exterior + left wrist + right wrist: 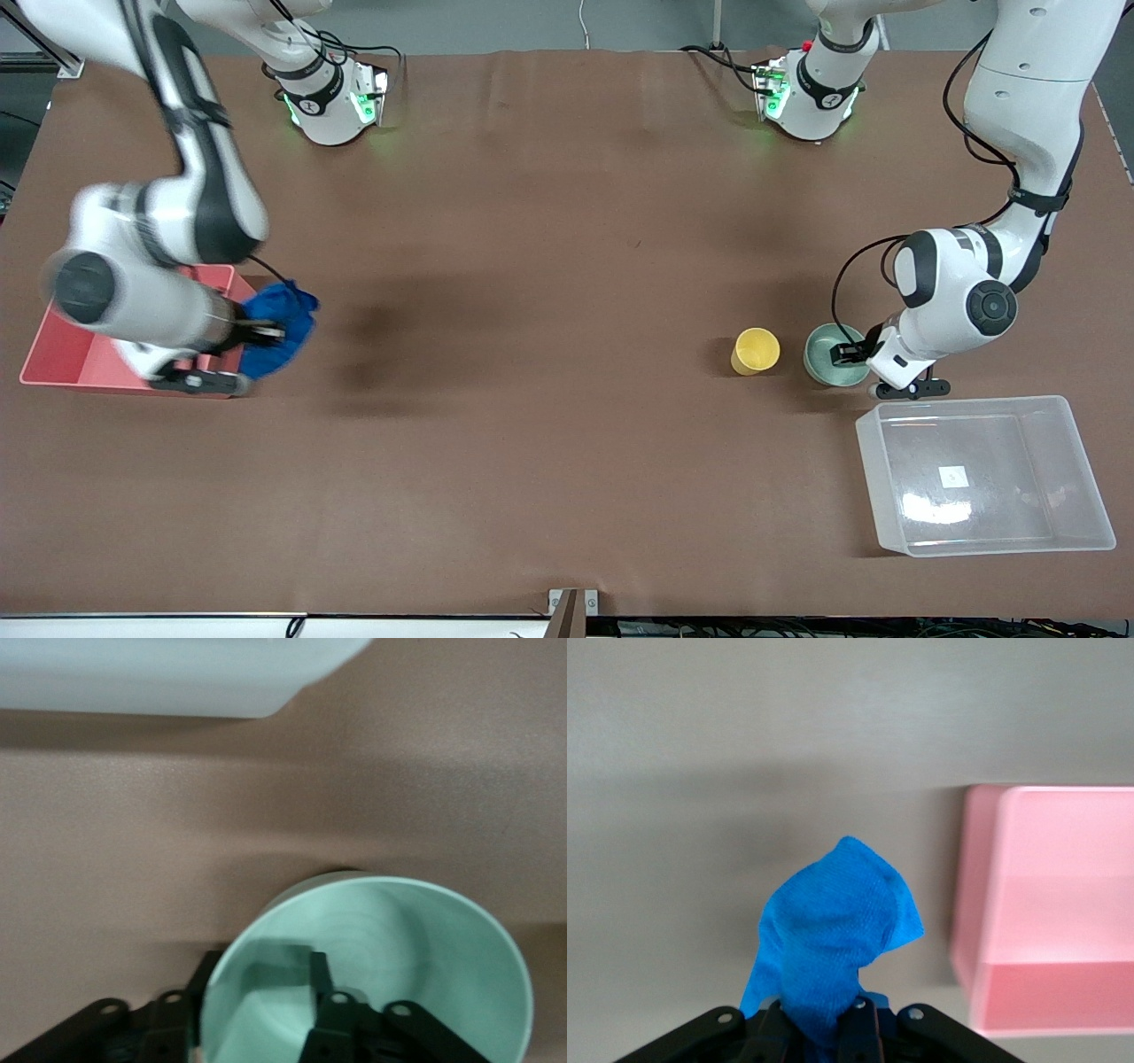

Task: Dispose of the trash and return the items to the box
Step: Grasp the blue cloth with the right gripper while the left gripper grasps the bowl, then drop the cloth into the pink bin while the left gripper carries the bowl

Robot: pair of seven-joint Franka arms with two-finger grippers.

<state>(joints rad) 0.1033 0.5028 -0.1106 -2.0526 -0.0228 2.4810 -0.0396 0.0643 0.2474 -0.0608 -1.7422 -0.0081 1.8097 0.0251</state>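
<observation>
The right gripper [266, 335] is pinched on the blue wad [276, 326] (soft, light, grabbable by any fold) right at the pink bin [62, 361] edge, while the left gripper [842, 354] is closing on the mint bowl [824, 359] rim beside the clear box [983, 474].

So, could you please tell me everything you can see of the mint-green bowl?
The mint-green bowl is a shallow, round, smooth plastic-looking dish, upright and empty. It sits between the yellow cup and the clear box. The left gripper straddles its rim, one finger inside and one outside.
</observation>
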